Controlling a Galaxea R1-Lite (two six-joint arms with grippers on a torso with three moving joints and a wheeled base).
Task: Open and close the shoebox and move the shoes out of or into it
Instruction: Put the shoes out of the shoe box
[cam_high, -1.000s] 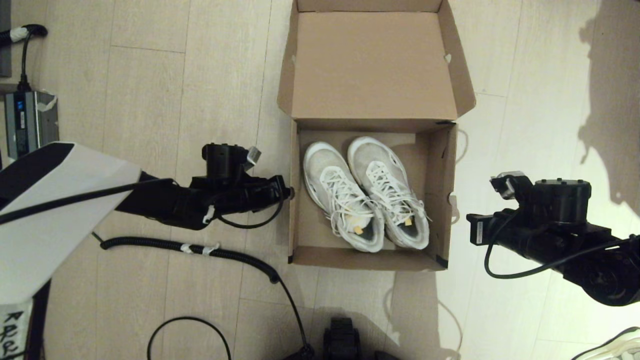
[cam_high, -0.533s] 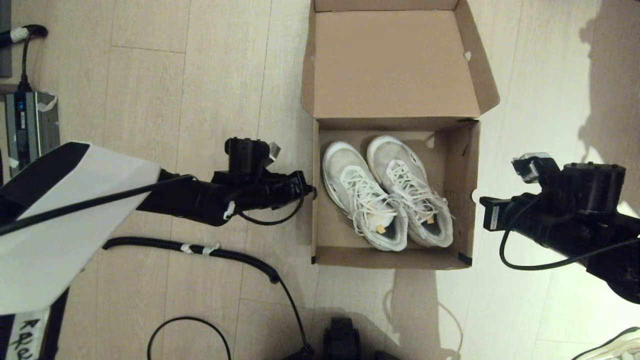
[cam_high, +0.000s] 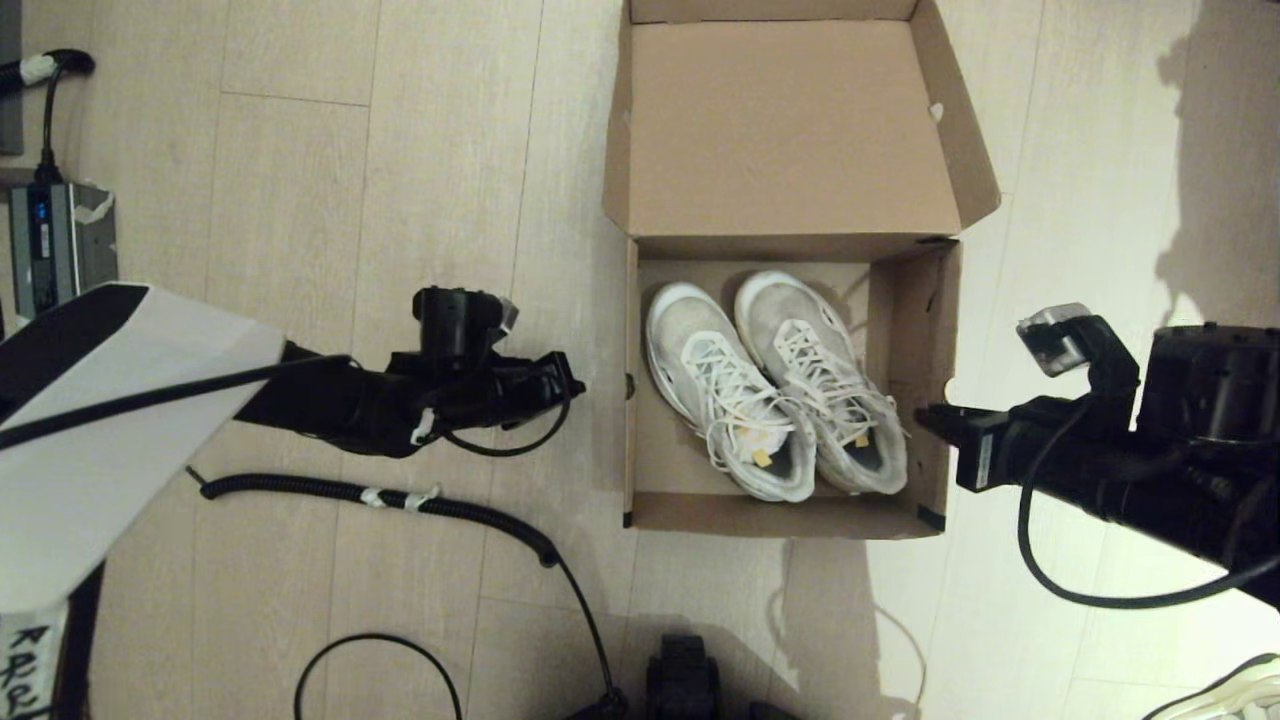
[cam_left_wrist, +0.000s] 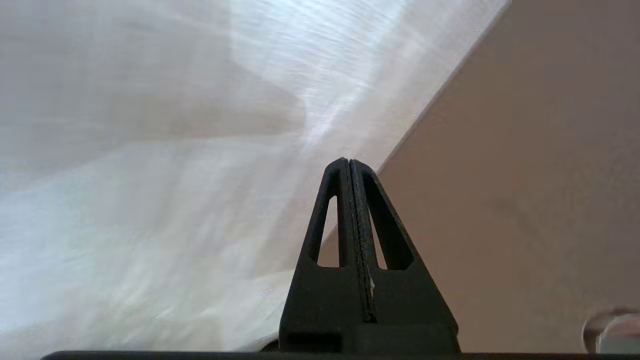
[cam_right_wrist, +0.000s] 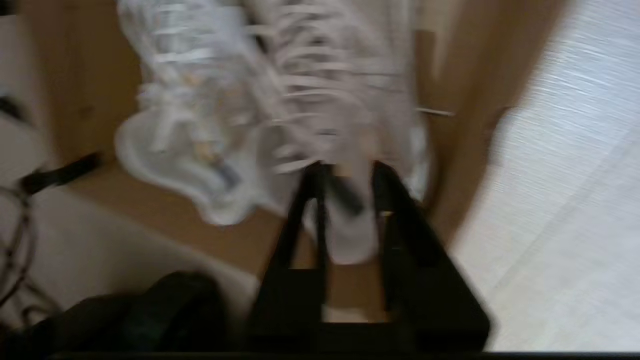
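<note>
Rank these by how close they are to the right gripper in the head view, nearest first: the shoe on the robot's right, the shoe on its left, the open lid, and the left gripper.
From the right gripper, at the shoebox's right wall:
1. Right shoe, just inside that wall.
2. Left shoe, one over, mid-box.
3. Open lid, folded back at the far end.
4. Left gripper, outside the box's left wall.

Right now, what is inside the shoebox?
The open shoebox holds the two white shoes side by side, toes toward the raised lid. The box floor beneath them is covered; nothing else shows on the bare floor around them.
</note>
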